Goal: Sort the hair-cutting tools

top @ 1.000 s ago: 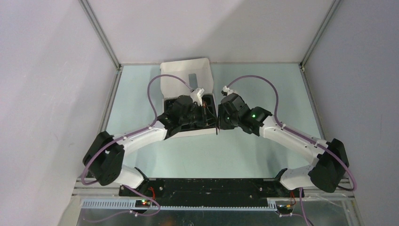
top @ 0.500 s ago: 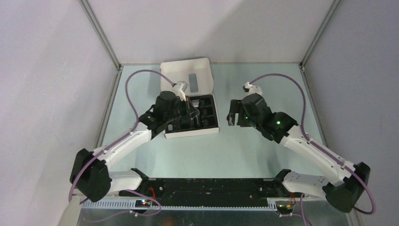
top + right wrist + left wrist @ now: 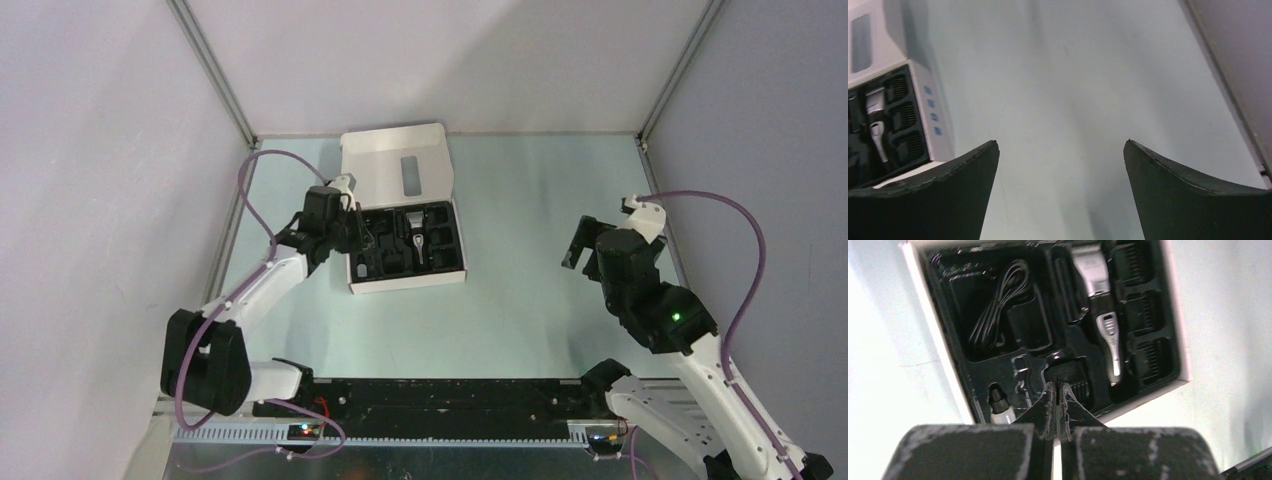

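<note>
The hair-cutting tools lie in the black tray (image 3: pixel 372 268) of an open white box. In the left wrist view the silver-and-black clipper (image 3: pixel 1102 310) rests right of centre. The coiled black cord (image 3: pixel 998 305) is at its left and a thin black brush (image 3: pixel 1066 292) lies between them. Black comb attachments (image 3: pixel 1144 315) fill the slots on the right. My left gripper (image 3: pixel 1058 390) is shut and empty, its tips over the tray's near edge by another comb piece (image 3: pixel 1073 376). My right gripper (image 3: pixel 1061 145) stands wide open over bare table, well right of the box (image 3: pixel 928 107).
The box lid (image 3: pixel 398 165) is folded back toward the far wall. A small white bottle with a black cap (image 3: pixel 999 407) sits in the tray's near-left slot. Metal frame rails (image 3: pixel 660 190) and grey walls bound the table on both sides and at the back.
Only the right arm has drawn away from the box. The left went to its left side and stayed shut. The right swung far right and opened wide. The tray now shows uncovered from above.
</note>
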Robot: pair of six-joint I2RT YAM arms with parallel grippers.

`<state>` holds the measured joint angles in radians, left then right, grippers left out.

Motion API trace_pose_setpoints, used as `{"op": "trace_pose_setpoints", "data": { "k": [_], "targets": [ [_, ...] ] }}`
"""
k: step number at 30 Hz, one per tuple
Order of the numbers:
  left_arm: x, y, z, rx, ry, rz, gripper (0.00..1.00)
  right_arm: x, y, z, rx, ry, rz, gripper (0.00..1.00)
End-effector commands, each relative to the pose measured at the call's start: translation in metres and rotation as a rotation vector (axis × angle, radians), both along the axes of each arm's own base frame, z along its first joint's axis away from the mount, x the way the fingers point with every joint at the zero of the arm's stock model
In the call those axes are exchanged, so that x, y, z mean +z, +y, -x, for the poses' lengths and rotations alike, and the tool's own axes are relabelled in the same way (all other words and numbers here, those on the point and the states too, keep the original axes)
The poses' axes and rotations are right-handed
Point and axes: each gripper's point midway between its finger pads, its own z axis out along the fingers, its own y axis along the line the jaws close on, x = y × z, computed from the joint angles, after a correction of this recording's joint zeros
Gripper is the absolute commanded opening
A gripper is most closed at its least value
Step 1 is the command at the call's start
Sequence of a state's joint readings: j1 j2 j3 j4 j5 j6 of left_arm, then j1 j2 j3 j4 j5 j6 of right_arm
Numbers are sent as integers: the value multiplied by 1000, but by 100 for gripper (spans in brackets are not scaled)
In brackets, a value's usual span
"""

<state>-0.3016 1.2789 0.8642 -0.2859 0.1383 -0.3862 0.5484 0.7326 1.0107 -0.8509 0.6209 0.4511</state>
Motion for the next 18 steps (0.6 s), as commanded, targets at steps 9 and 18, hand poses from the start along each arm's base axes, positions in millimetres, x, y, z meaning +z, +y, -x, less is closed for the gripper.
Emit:
{"op": "trace_pose_setpoints", "data": {
  "k": [9,18],
  "targets": [
    [-24,14,-7,-7,84,-80,0,2,-45,14,-191,-78,50,99],
    [-20,4,-16,-14,60,-30,0,-1,-45,15,-186,-66,50,99]
  ]
}}
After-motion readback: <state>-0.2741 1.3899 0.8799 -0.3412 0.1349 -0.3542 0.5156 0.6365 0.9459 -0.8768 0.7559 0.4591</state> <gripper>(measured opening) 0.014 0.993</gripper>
